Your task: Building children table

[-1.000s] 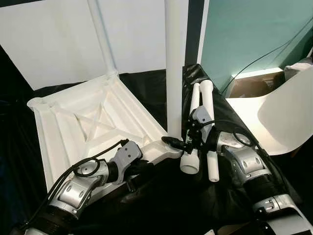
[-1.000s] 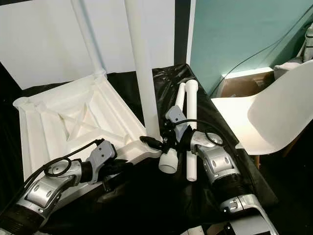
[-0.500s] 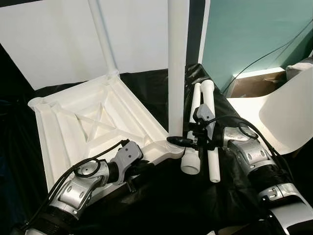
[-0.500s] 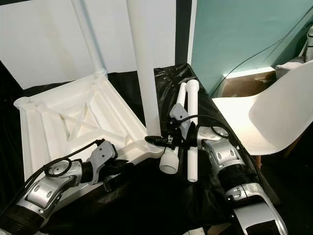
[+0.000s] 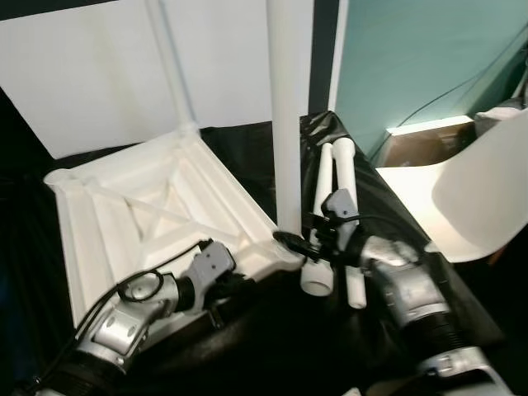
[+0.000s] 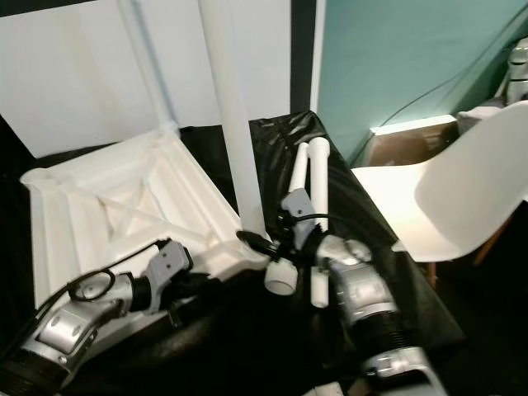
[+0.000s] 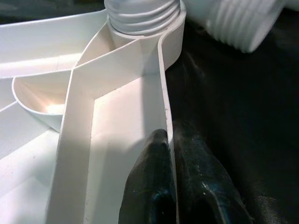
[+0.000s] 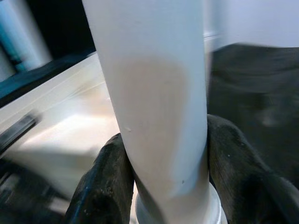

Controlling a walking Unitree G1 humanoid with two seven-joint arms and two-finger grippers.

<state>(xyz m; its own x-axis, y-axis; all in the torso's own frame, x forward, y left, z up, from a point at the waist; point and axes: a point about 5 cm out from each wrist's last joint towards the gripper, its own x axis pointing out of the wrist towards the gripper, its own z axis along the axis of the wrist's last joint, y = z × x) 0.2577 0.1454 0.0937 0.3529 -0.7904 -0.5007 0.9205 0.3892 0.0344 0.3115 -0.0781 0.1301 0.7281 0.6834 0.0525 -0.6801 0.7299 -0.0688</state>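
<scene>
The white plastic table top (image 5: 148, 206) lies upside down on black cloth. One leg (image 5: 169, 66) stands at its far corner. A second leg (image 5: 285, 124) stands upright in the near right corner socket. My right gripper (image 5: 290, 242) is shut around the base of this leg (image 8: 154, 107), one finger (image 8: 103, 186) on each side. My left gripper (image 5: 241, 285) is shut on the table's rim (image 7: 166, 93) close to that corner, one fingertip (image 7: 156, 154) inside the rim and one outside. The leg's threaded end (image 7: 140, 11) sits in the socket.
Two loose legs (image 5: 340, 190) lie side by side on the cloth just right of my right gripper. A white chair (image 5: 478, 198) stands at the right, with a cardboard box (image 5: 412, 144) behind it. A white board (image 5: 91, 82) leans behind the table.
The whole picture has shifted a little, so the camera moved. My right forearm has swung slightly while its gripper stays on the leg's base. The left gripper keeps its hold on the rim.
</scene>
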